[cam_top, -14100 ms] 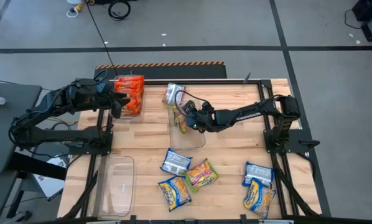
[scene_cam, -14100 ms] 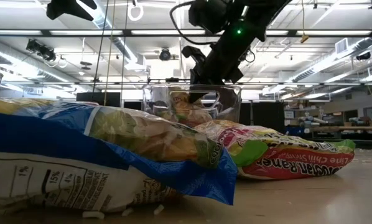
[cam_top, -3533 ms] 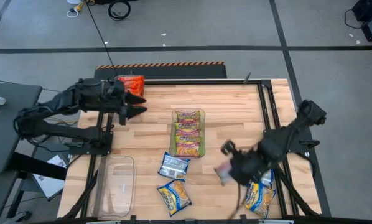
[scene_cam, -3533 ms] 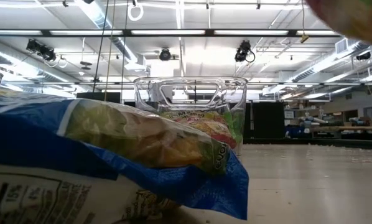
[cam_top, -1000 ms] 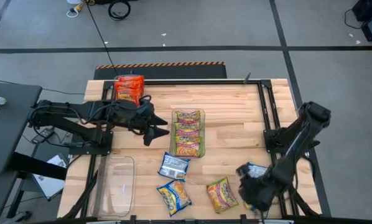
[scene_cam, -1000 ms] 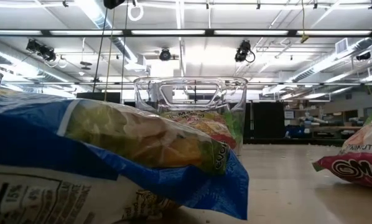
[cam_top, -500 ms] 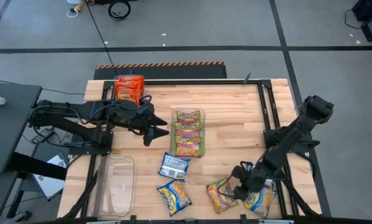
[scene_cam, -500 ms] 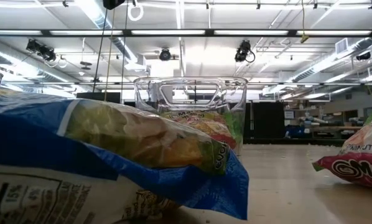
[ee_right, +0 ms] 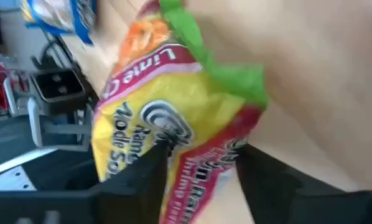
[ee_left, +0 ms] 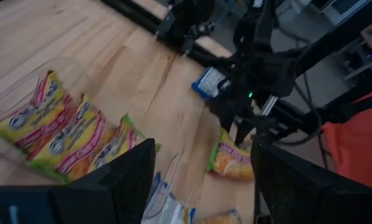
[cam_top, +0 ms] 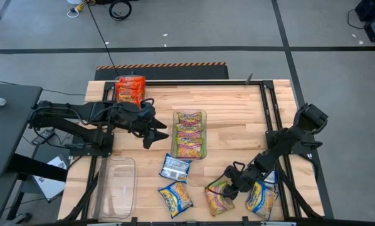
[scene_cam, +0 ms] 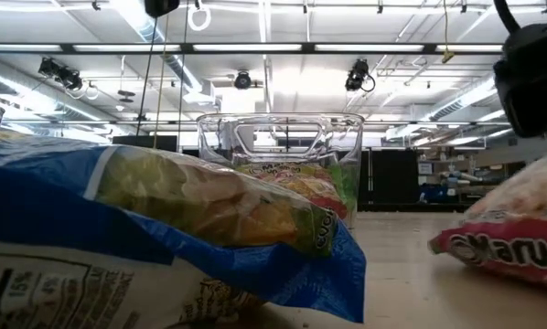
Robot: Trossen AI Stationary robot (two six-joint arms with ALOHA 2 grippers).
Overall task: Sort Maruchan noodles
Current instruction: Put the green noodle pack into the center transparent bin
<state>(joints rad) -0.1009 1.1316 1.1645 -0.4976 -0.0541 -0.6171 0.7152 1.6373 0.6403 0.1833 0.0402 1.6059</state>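
Note:
The Maruchan noodles are spread over the table. A yellow-pink-green packet (cam_top: 216,195) lies near the front edge, and my right gripper (cam_top: 228,184) is closing on its end. In the right wrist view the packet (ee_right: 173,106) fills the gap at the right gripper (ee_right: 201,154). Three matching packets sit in the clear middle bin (cam_top: 203,134). Orange-red packets (cam_top: 130,89) fill a bin at the back left. Blue-yellow-white packets (cam_top: 175,166) (cam_top: 176,197) (cam_top: 261,198) lie loose at the front. My left gripper (cam_top: 156,134) hovers open, left of the middle bin.
An empty clear bin (cam_top: 118,185) stands at the front left. The table's metal frame (cam_top: 266,119) runs along the right side beside the right arm. In the low view a blue packet (scene_cam: 164,238) fills the foreground, with the middle bin (scene_cam: 278,137) behind it.
My right gripper moved from over the middle bin onto the yellow-pink-green packet, which shifted right. The left arm moved toward the middle bin.

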